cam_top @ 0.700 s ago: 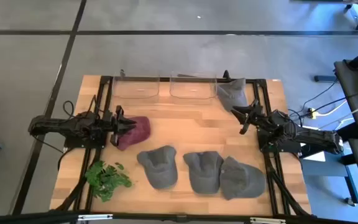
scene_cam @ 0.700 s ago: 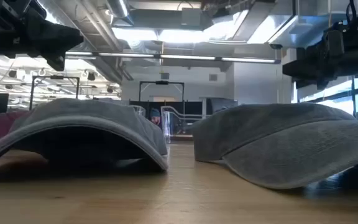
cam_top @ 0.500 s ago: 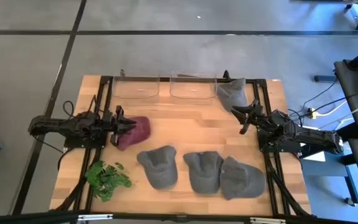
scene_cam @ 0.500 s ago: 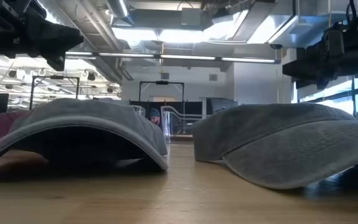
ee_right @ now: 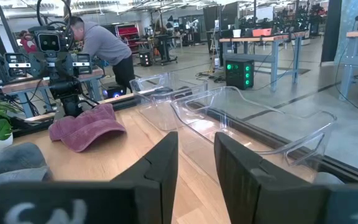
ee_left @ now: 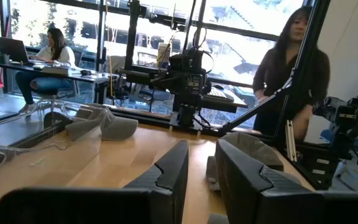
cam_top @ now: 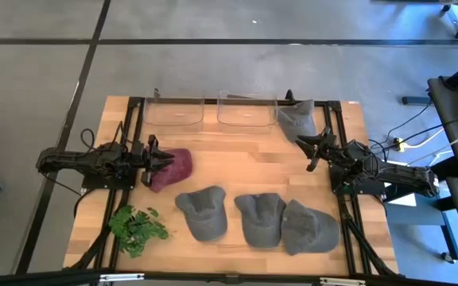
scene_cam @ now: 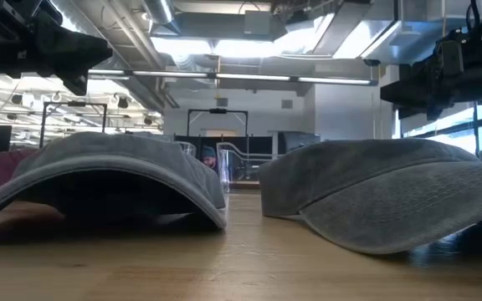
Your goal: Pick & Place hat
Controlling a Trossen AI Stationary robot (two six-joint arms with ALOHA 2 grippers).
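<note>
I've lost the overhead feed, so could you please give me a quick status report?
Left tool open at the maroon hat. Right tool open, empty, near the grey hat by the bins. Three grey hats lie untouched in front.

Grey floor (cam_top: 213, 67) w/ dark seam lines; big windows (ee_left: 241, 43); ceiling strip lights (scene_cam: 224, 46); workbenches (ee_right: 260, 40) in bkgd.

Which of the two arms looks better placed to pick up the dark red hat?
Probably the left. In the high view the left gripper hangs open right at the maroon hat, while the right gripper sits across the table, nearer the grey hat by the clear bins.
</note>
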